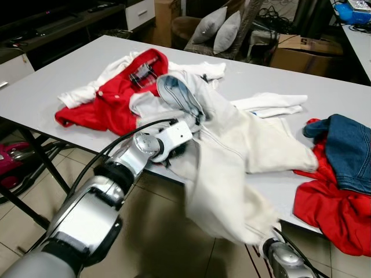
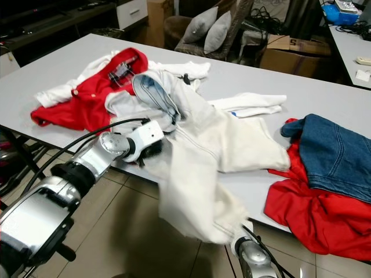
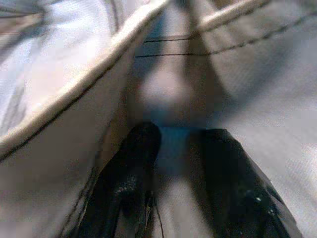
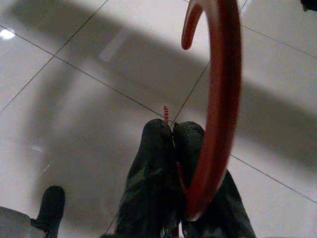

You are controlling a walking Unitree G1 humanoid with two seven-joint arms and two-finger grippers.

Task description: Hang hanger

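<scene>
- Your grey table (image 1: 52,81) carries a pair of white trousers (image 1: 232,145) drooping over its front edge.
- Left gripper (image 3: 171,144): fingers slightly apart, pressed into those trousers.
- Right gripper (image 4: 172,130): fingers pinched together on the red hanger (image 4: 218,99), low above the floor tiles (image 4: 74,99).

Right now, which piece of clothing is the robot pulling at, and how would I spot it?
Start at the long grey table. At its near edge a pair of white trousers spills over toward the floor, with the left gripper pushed into its folds. Unlike the red tops and blue jeans around it, it is plain white with a zip.
</scene>
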